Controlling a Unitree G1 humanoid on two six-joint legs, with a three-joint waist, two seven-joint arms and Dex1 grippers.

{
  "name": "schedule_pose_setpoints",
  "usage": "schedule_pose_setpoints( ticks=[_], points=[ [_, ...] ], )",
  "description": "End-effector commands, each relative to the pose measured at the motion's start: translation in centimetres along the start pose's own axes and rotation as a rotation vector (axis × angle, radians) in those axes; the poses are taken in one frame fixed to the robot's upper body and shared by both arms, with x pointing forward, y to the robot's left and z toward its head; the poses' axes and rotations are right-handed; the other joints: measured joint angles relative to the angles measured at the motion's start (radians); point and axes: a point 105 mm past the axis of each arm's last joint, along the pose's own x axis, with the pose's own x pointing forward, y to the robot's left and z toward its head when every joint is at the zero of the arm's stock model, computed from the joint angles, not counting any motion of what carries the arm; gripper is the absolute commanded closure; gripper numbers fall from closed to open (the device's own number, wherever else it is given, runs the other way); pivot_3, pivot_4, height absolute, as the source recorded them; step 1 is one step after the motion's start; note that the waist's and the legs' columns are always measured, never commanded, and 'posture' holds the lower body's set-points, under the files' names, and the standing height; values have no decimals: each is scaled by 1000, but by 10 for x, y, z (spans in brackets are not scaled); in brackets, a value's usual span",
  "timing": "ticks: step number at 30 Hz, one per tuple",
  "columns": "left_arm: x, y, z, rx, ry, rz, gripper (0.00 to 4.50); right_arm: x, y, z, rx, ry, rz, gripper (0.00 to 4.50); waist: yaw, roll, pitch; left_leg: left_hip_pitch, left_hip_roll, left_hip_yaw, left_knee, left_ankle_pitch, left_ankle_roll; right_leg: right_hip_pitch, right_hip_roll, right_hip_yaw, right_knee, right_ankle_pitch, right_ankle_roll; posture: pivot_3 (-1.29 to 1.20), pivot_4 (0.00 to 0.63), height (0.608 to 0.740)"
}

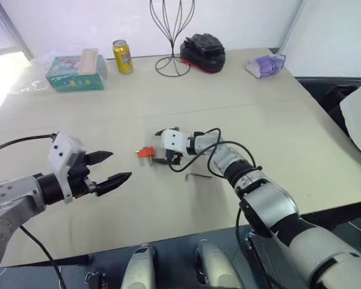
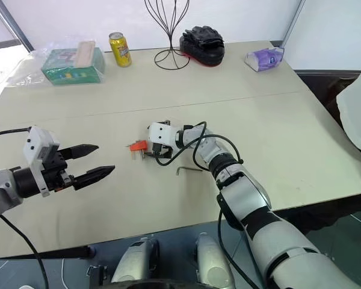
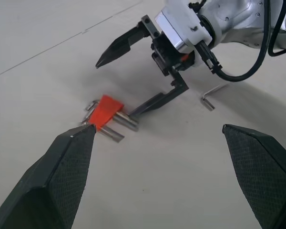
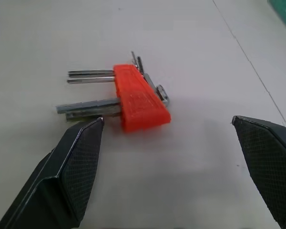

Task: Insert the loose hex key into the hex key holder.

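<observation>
A lab or test room: a plain beige table (image 1: 277, 129) against white partition walls (image 1: 240, 24), strewn with unrelated props: a can (image 1: 122, 56), a wire stand (image 1: 171, 36), a tissue box (image 1: 76, 73).

Head stereo pair: looks forward and down over the desk (image 1: 277, 120) from the near edge; both eyes share nearly the whole desktop, slightly offset sideways. Left wrist camera: rides behind the left claw (image 3: 157, 157), faces across the desk toward the right, close range; takes in the hex key holder (image 3: 105, 110), the right claw (image 3: 128, 78) and the loose hex key (image 3: 212, 93). Right wrist camera: behind the right claw, faces left, very close on the holder. All four views share the holder.
</observation>
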Motion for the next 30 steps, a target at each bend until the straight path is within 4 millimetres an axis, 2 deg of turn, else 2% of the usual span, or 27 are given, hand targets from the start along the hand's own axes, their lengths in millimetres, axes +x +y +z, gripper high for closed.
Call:
schedule_pose_setpoints(
  ticks=[1, 12, 17, 23, 26, 30],
  points=[
    [-1, -3, 7, 41, -21, 2, 54, 5, 2, 9, 39, -42, 8, 0, 0, 0, 0, 0, 0, 0, 0, 0, 0, 0, 0, 0, 0, 0, 0, 0, 150, 740],
    [3, -3, 6, 42, -29, -5, 54, 14, 10, 7, 160, -39, 20, 0, 1, 0, 0, 0, 0, 0, 0, 0, 0, 0, 0, 0, 0, 0, 0, 0, 150, 740],
    [4, -3, 7, 45, -34, -2, 54, 15, 18, -3, 163, 21, 50, 0, 0, 0, 0, 0, 0, 0, -1, 0, 0, 0, 0, 0, 0, 0, 0, 0, 150, 740],
    [5, -2, 7, 47, -37, 6, 54, 19, 23, -5, 236, 28, 69, 0, 0, 0, 0, 2, 0, 0, -2, 0, 0, 0, 0, 0, 0, 0, 0, 0, 150, 740],
    [5, -3, 7, 49, -38, 9, 0, 21, 25, -5, 244, 33, 73, 867, -2, 0, -1, 4, 0, 1, -4, 0, -1, 1, 0, 1, 0, 0, 0, 0, 150, 740],
    [5, -2, 8, 51, -41, 16, 0, 22, 25, -4, 250, 35, 75, 2939, -2, 0, -1, 6, 0, 2, -7, 1, -3, 1, 0, 1, 0, 0, -1, 0, 150, 740]
  ],
)
